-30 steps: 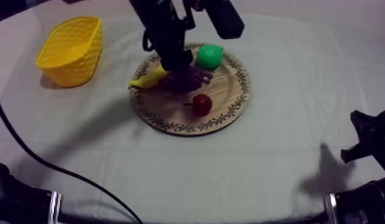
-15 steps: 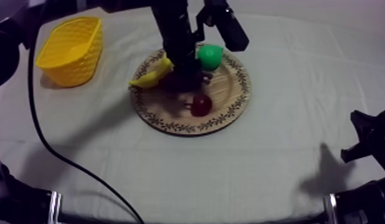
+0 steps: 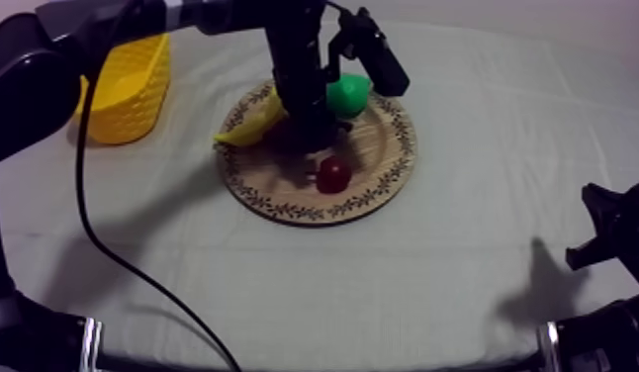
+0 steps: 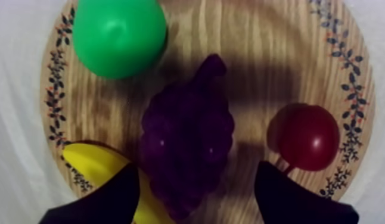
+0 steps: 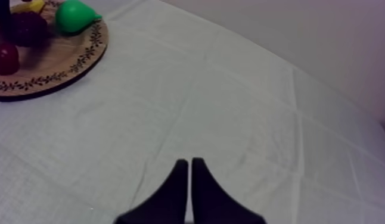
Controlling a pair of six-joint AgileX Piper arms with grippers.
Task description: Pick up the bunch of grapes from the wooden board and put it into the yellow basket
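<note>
Grapes (image 4: 186, 128), left hand (image 4: 196, 176) spread astride (pointing down)

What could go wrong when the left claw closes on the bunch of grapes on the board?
1. The open left claw straddles the bunch of grapes, but one finger lies over the banana, right beside the grapes; closing may pinch or drag it too.
2. The small red fruit sits close by the other finger on the wooden board; a nudge might roll it off.
</note>
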